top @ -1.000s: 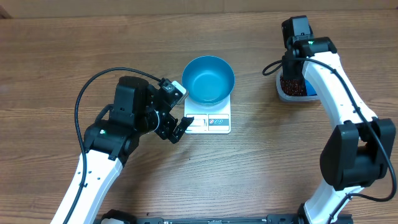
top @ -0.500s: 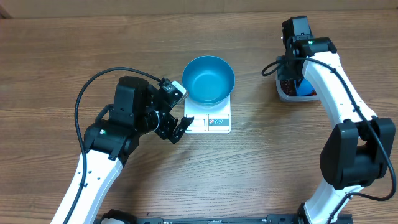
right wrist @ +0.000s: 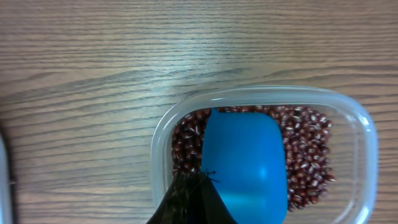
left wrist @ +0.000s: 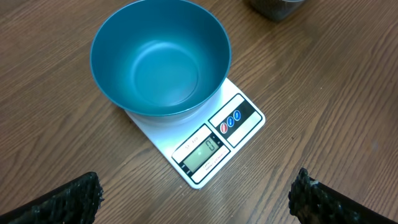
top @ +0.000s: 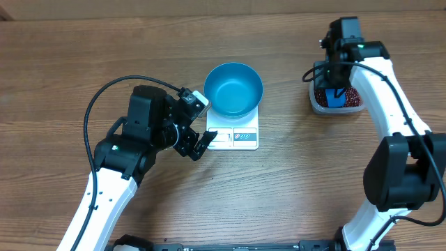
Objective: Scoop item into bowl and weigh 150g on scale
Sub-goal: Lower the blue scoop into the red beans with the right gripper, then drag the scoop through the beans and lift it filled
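Two containers matter: the clear tub (right wrist: 368, 134) under the right gripper (right wrist: 194, 198) holds the beans (right wrist: 306, 155), while the bowl (left wrist: 208, 87) on the scale (left wrist: 239, 118) is empty. The right gripper is clamped on the blue scoop (right wrist: 245, 158), whose blade is over the heap; the bowl lies well off to that arm's left. The left gripper (left wrist: 196, 202) hangs spread wide and empty just beside the scale, nearer the bowl
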